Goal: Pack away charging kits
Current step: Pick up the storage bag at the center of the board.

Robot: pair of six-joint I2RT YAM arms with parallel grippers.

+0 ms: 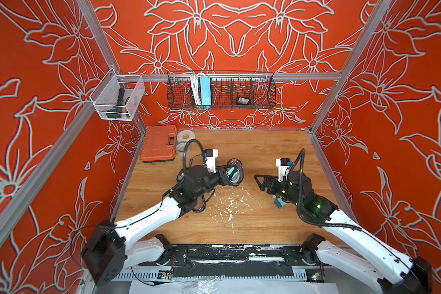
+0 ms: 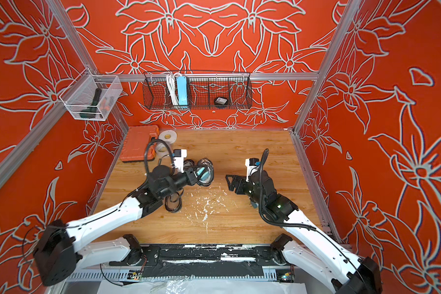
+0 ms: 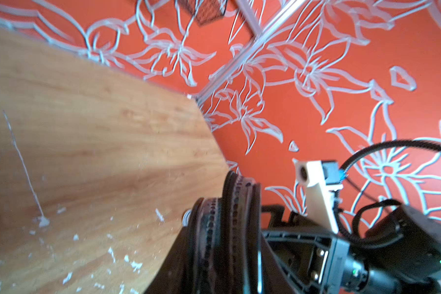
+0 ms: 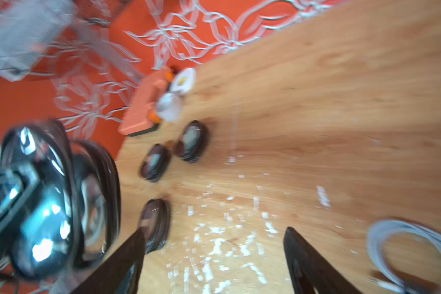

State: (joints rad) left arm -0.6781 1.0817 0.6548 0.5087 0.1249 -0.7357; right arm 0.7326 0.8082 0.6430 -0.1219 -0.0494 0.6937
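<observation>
Gripping a black-rimmed clear oval case (image 1: 238, 175) in the left claw (image 1: 228, 175), clenched on its rim, halves parted, held off the desk (image 1: 252, 152). Showing through the clear shell: a teal cube plug adapter (image 1: 231, 171). Holding the right claw (image 1: 258, 182) released and spread wide, only bare desk between its fingers. Lying partly under the right arm: another teal adapter (image 1: 279, 203). Beside the right claw, on the desk: a coiled white cable (image 4: 410, 254). Farther off, three more oval cases (image 4: 192, 141), shut.
</observation>
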